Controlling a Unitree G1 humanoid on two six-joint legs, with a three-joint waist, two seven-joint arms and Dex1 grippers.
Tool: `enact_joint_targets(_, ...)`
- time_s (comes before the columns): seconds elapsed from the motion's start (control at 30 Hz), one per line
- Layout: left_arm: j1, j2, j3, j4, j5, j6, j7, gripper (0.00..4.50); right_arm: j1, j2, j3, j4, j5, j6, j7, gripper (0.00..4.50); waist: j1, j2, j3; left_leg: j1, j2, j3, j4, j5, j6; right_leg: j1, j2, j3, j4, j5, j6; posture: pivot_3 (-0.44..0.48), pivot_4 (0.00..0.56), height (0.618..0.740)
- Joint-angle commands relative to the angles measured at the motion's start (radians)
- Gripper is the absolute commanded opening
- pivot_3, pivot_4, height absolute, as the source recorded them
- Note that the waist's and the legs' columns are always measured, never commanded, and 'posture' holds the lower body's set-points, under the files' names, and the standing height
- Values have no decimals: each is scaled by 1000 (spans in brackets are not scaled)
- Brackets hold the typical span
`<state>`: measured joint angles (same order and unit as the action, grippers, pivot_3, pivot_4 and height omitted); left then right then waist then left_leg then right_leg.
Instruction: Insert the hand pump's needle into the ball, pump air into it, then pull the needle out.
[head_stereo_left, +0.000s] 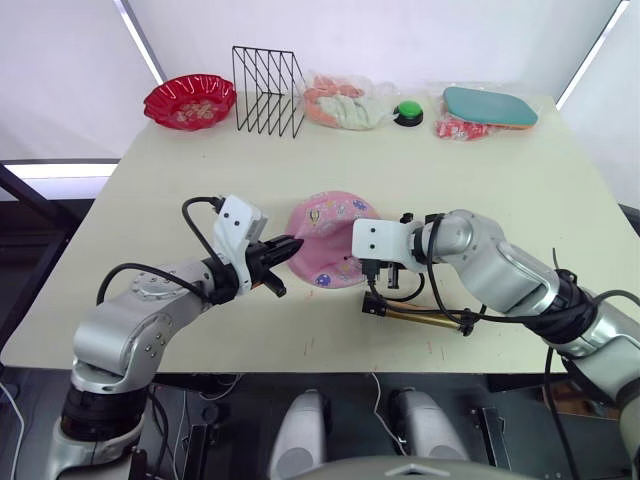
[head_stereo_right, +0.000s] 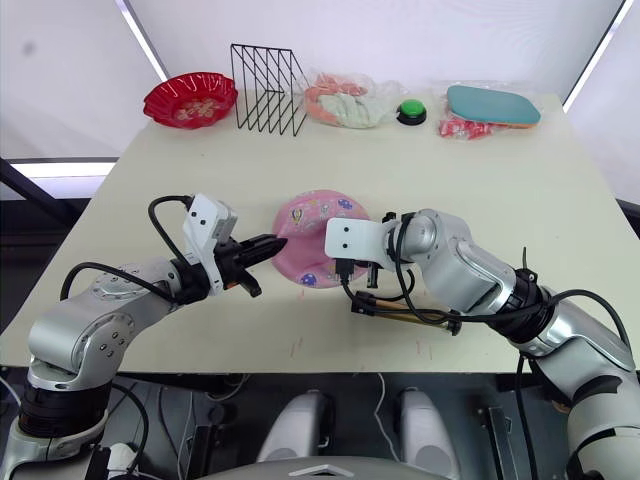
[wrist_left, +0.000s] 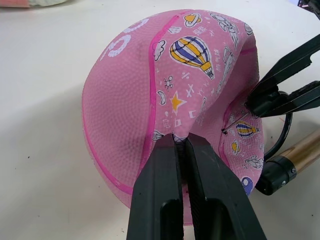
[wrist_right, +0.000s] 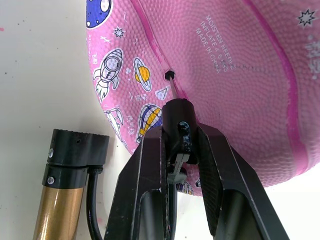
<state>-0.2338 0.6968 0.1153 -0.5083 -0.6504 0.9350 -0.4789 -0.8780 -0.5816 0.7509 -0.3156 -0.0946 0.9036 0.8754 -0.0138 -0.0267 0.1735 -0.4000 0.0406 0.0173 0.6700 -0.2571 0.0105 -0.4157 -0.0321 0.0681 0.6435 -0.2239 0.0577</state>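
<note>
Table (head_stereo_left: 520, 190); needle (wrist_right: 172, 86) tip hidden inside ball (wrist_left: 150, 90).

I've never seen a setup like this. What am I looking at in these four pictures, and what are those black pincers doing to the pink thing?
This is a humanoid robot with two arms, each ending in a two-fingered gripper. Two pictures come from cameras in its head, looking down over a table. The other two come from cameras on its wrists, looking along the fingers.

The pink thing is a deflated, dented ball. The left gripper is shut on a fold of the ball, steadying it. The right gripper holds the end of a pump's hose, with the needle at the ball's valve hole. The gold hand pump lies on the table beside the ball.

At the far edge sit a red bowl, a wire rack, some bagged items, a green button and a teal tray.
</note>
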Motion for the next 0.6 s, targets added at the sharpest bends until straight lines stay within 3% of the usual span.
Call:
enact_joint_targets(0.03,6,2,-15,-11,7,17,-3,0,9,-16,14,13,-39,5,7,307,0,0,0,0,0,0,0,0,0,0,0,0,0,0,0,0,150,740)
enact_joint_targets(0.6,17,-13,-41,-18,16,35,-1,0,-44,138,30,91,-85,-24,46,307,-7,0,-1,4,0,0,0,0,0,2,1,0,2,0,-1,0,150,740)
